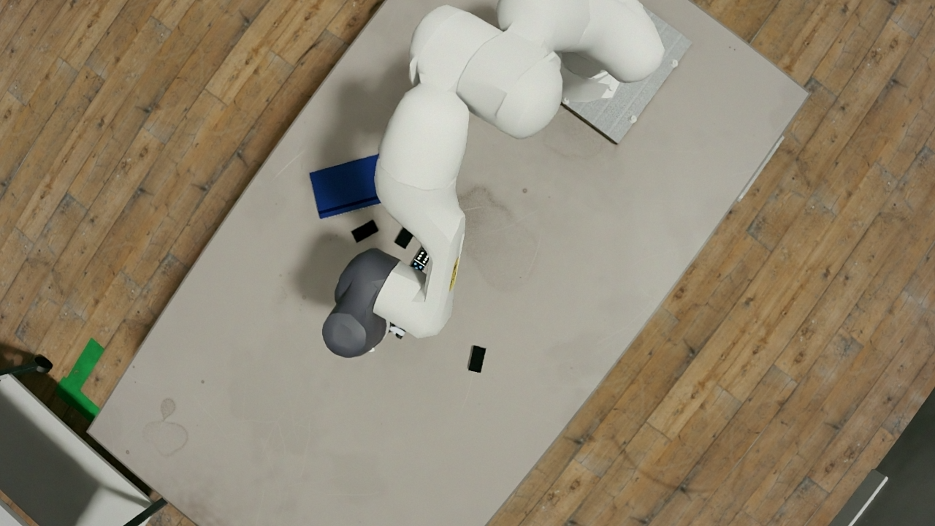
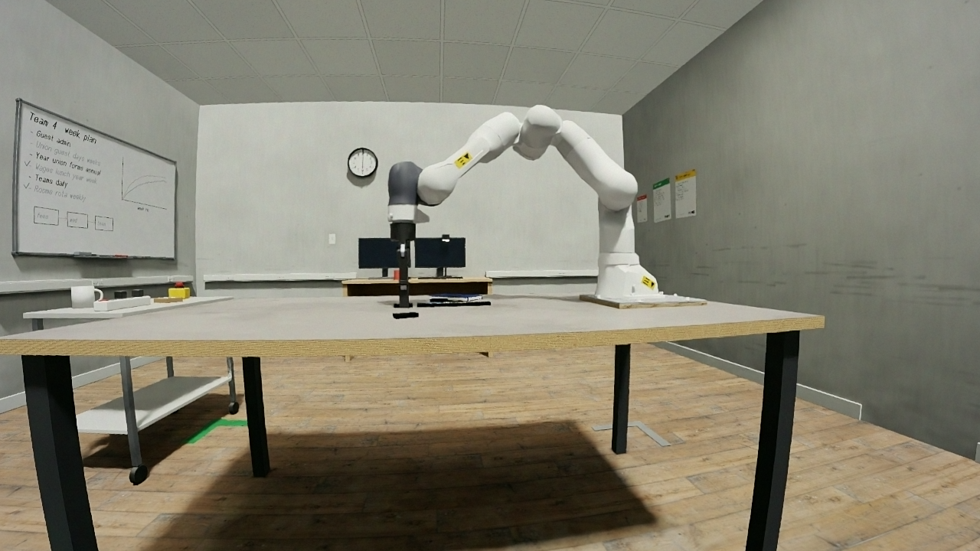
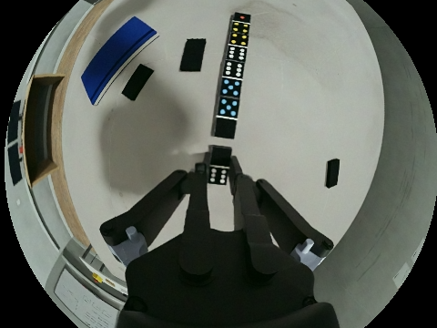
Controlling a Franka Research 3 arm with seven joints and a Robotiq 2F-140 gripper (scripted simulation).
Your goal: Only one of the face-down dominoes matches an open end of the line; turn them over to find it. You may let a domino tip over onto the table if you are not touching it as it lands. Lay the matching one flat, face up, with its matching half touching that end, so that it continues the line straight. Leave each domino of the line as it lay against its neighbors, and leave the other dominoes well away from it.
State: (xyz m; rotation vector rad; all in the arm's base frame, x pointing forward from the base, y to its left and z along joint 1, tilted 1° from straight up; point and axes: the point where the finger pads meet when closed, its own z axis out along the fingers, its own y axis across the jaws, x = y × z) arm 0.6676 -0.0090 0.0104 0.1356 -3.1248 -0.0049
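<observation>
My gripper [image 2: 403, 303] [image 3: 219, 162] is shut on a face-up domino [image 3: 221, 157], just above or at the table; the exact height is unclear. Its blank half faces the line, its white six half is nearer the wrist. The line [image 1: 420, 258] [image 3: 231, 87] runs from a red one through yellow fours, white sixes and blue fives to a blank end. A small gap separates that blank from the held domino, nearly in line but slightly left. Three dominoes show plain black backs: one [image 1: 403, 237] [image 3: 193, 55] left of the line, one [image 1: 364, 231] [image 3: 137, 82] farther left, one [image 1: 476, 359] [image 2: 405, 314] [image 3: 332, 173] off to the right.
A blue book [image 1: 345, 186] [image 3: 119, 56] lies beside the two left face-down dominoes. The arm hides much of the line in the top view. The table edge [image 3: 75, 182] runs along the left side of the wrist view.
</observation>
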